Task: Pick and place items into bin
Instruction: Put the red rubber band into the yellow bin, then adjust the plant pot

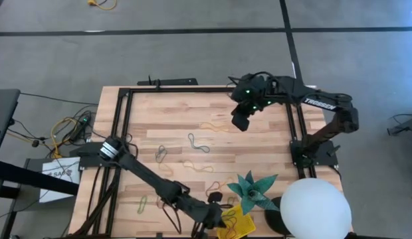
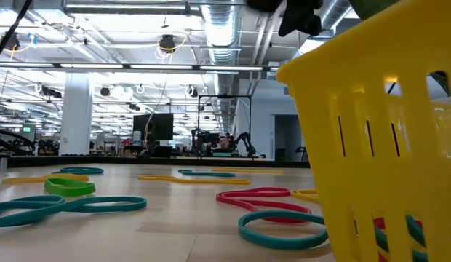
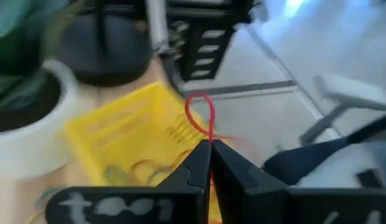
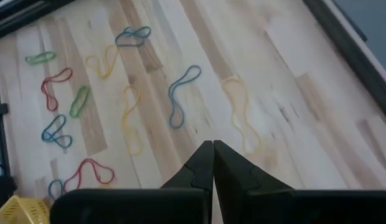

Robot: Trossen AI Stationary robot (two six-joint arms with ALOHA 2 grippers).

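Looking down from the high view, I have the left gripper (image 1: 219, 214) reaching across the near edge of the pale wooden table (image 1: 166, 119), right at the small shallow yellow plastic bin (image 1: 238, 222), which sits at the near edge just left of the big white sphere (image 1: 315, 208) and near the teal spiky-leaved potted plant (image 1: 252, 191). The right gripper (image 1: 240, 121) hangs over the far right part of the table, well apart from the bin, with thin floppy rubber-band loops (image 1: 199, 143) scattered on the boards between the two arms. In the low view the bin's slotted yellow wall fills the right side, red and teal loops showing through its slots at the bottom; on the table to its left lie a teal loop (image 2: 282, 228), a red loop (image 2: 263, 200) and a green loop (image 2: 69, 186). In the left wrist view I see my left claw clenched on a thin red loop (image 3: 202, 117), which stands up from the pinched fingertips (image 3: 199, 163) above the bin, where yellow and green loops already lie. In the right wrist view the right claw's fingertips (image 4: 202, 160) are pressed together on nothing, above a blue loop (image 4: 180, 93) and a yellow loop (image 4: 241, 112) lying on the wood.
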